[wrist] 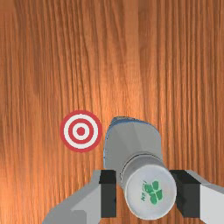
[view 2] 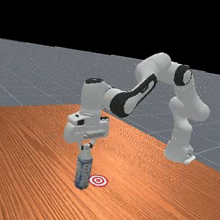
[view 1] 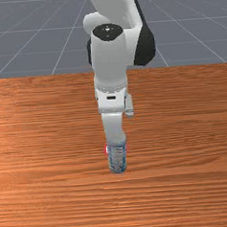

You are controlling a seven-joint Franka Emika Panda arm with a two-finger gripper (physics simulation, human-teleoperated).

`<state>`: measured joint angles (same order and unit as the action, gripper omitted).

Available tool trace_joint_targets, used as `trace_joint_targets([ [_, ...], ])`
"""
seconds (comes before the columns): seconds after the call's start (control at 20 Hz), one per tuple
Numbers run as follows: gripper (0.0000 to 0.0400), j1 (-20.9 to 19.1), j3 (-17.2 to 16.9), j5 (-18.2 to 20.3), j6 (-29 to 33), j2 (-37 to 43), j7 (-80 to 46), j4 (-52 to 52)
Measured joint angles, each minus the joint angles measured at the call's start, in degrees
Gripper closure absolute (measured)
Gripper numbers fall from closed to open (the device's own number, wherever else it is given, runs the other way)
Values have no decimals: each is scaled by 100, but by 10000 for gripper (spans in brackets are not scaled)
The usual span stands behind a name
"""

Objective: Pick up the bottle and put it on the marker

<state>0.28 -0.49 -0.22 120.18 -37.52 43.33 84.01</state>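
Note:
In the far view my gripper (view 2: 87,146) is at the bottle's top, its fingers on either side of the neck. The bottle (view 2: 83,171) is upright, blue and clear, its base at or near the table. In the wrist view my gripper (wrist: 146,193) is open around the neck of the bottle (wrist: 131,142), just under its white cap with a green print. The red-and-white ring marker (wrist: 81,131) lies flat beside the bottle. In the front view the bottle (view 1: 117,159) hides most of the marker (view 1: 106,149).
The orange-brown table (view 2: 30,144) spreads around the bottle and marker. The arm's base stands at the far view's right, and the arm reaches over from there.

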Motion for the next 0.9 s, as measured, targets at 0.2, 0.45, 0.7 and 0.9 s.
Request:
trace_joint_targets([
  [0.2, 225, -8, 12, -16, 628, 460, 65, 827],
  [0.45, 225, -148, 143, 270, 523, 758, 300, 1270],
  [0.7, 224, 7, -19, 84, 871, 1350, -259, 2222],
  [0.9, 224, -27, 20, 57, 1082, 1537, -9, 2511],
])
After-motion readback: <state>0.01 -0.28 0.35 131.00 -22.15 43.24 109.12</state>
